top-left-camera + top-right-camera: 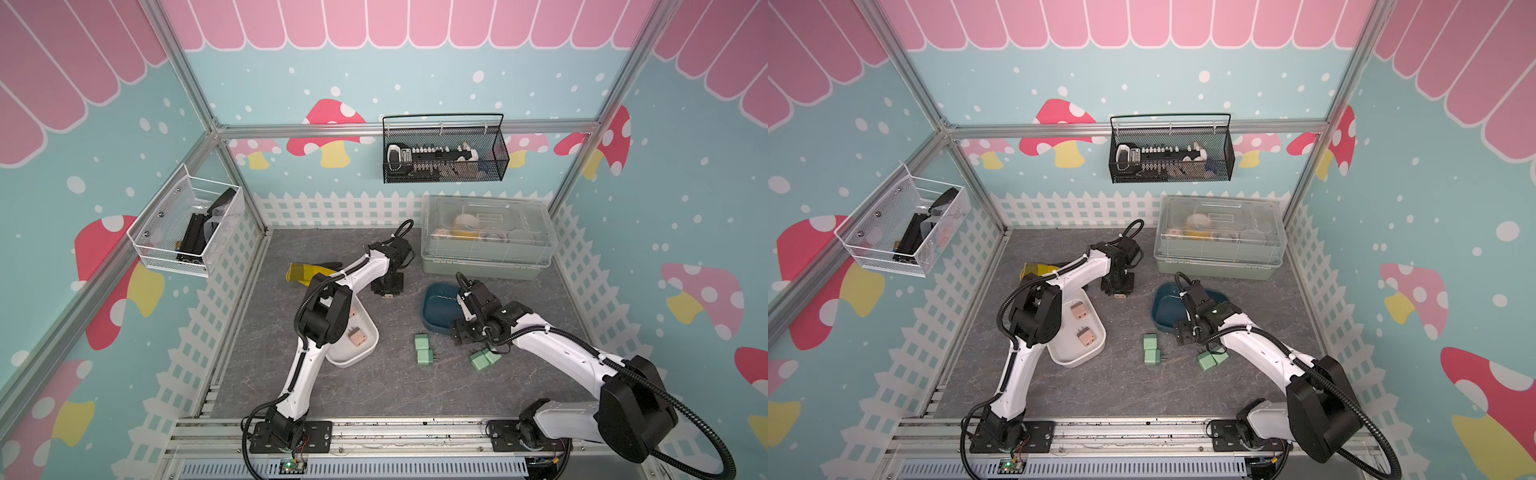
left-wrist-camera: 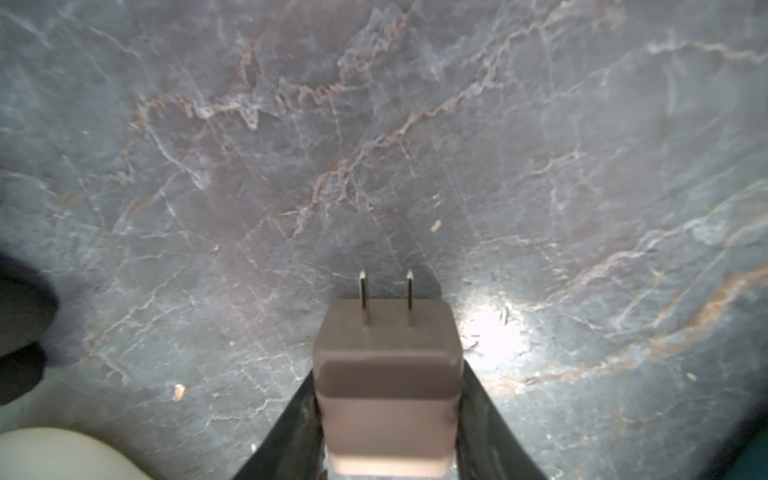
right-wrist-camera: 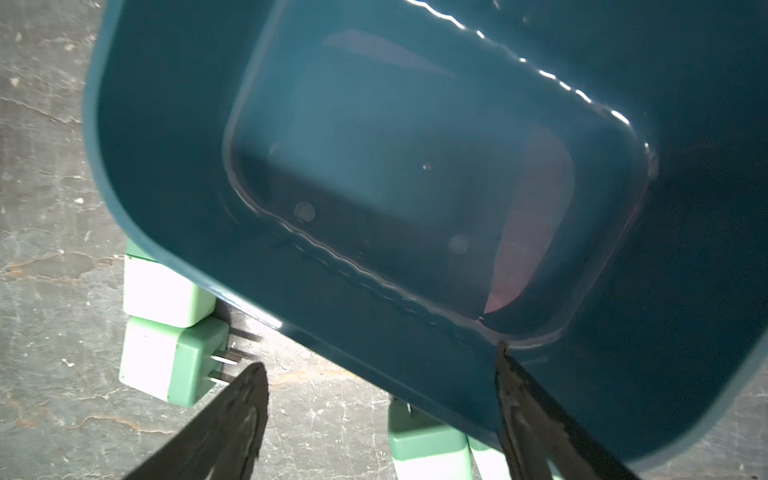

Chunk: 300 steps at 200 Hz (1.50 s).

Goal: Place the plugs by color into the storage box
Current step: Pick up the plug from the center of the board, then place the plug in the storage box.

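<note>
My left gripper (image 1: 388,291) is shut on a peach-pink plug (image 2: 386,374), prongs pointing away from the wrist, just above the grey tabletop beyond the white tray (image 1: 347,358). Two more pink plugs (image 1: 1079,311) (image 1: 1086,337) lie in that white tray (image 1: 1073,357). The dark teal tray (image 1: 438,303) sits right of centre and looks empty in the right wrist view (image 3: 415,166). My right gripper (image 3: 379,357) is open over its near rim (image 1: 462,330). Green plugs lie on the table in two pairs (image 1: 423,350) (image 1: 483,360), also seen in the right wrist view (image 3: 166,365).
A clear-lidded grey-green bin (image 1: 486,237) stands at the back right, close behind the teal tray. A yellow object (image 1: 305,272) lies at the back left under the left arm. A black mesh basket (image 1: 444,153) and a white mesh basket (image 1: 187,224) hang on the walls.
</note>
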{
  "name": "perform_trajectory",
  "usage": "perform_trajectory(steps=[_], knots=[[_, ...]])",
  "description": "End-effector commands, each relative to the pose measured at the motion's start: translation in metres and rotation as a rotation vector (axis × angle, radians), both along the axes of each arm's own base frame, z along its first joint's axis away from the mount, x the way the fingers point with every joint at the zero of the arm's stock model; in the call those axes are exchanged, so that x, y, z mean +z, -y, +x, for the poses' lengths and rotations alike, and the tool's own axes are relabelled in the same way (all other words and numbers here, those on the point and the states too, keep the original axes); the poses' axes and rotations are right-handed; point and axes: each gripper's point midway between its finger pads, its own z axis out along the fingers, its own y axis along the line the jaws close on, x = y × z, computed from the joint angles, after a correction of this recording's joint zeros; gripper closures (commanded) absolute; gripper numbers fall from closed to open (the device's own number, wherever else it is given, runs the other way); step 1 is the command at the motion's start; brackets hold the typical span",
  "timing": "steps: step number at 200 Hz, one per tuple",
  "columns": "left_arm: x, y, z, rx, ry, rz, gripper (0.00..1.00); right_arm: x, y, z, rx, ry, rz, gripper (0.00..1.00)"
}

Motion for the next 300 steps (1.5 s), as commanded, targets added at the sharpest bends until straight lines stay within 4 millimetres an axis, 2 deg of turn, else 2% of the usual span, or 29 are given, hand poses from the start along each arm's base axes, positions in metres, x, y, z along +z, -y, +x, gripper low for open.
perform_trajectory(steps=[1, 39, 59, 93, 123, 162, 205, 236, 268, 300], knots=[[-0.003, -0.004, 0.002, 0.004, 0.011, 0.009, 0.67, 0.002, 0.007, -0.004, -0.024, 0.004, -0.008, 0.16], [0.016, -0.001, 0.004, 0.008, 0.04, -0.022, 0.65, 0.001, 0.007, -0.005, -0.03, -0.001, -0.005, 0.16], [0.037, -0.005, 0.003, 0.025, 0.068, -0.036, 0.67, 0.003, 0.008, -0.005, -0.034, 0.006, -0.002, 0.17], [0.08, -0.025, -0.006, 0.092, 0.108, -0.073, 0.67, 0.003, 0.003, -0.001, -0.03, 0.011, 0.014, 0.16], [0.108, -0.05, -0.023, 0.15, 0.125, -0.079, 0.67, 0.003, -0.004, 0.004, -0.02, 0.012, 0.039, 0.16], [0.123, -0.084, -0.064, 0.232, 0.128, -0.064, 0.68, -0.001, -0.015, 0.008, -0.009, 0.002, 0.076, 0.16], [0.103, -0.112, -0.12, 0.342, 0.09, -0.057, 0.7, -0.006, -0.02, 0.009, -0.006, -0.01, 0.097, 0.17], [0.085, -0.129, -0.149, 0.426, 0.079, -0.05, 0.7, -0.008, -0.021, 0.007, -0.006, -0.014, 0.109, 0.17], [0.057, -0.142, -0.167, 0.489, 0.052, -0.016, 0.7, -0.01, -0.02, 0.005, 0.004, -0.019, 0.105, 0.17], [0.025, -0.141, -0.17, 0.548, 0.024, -0.017, 0.7, -0.01, -0.018, 0.003, 0.018, -0.02, 0.091, 0.17]])
